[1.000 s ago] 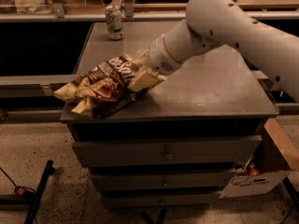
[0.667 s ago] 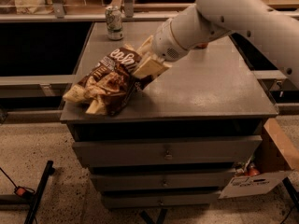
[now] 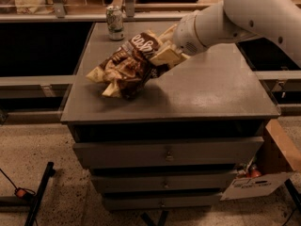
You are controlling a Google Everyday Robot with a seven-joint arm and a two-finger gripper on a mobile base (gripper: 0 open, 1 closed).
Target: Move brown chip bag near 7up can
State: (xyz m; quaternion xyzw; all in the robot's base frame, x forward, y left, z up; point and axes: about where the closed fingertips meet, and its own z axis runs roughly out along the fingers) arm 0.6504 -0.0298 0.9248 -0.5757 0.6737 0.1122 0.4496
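Observation:
The brown chip bag (image 3: pixel 129 66) is dark brown and crinkled, with cream ends and white lettering. It hangs tilted above the grey cabinet top (image 3: pixel 202 91), lifted off the surface. My gripper (image 3: pixel 163 54) is shut on the bag's upper right end, at the end of the white arm that reaches in from the upper right. The 7up can (image 3: pixel 114 22), silvery-white and green, stands upright at the far left corner of the cabinet top. It is behind the bag and a little to its left, with a gap between them.
The cabinet has several drawers (image 3: pixel 167 152) below the top. A shelf rail (image 3: pixel 94 16) with metal posts runs behind the can. A cardboard box (image 3: pixel 277 159) sits on the floor at the right. A black stand leg (image 3: pixel 40 194) lies at the lower left.
My gripper has lifted the bag off the cabinet top and carried it back toward the can. The can has not moved.

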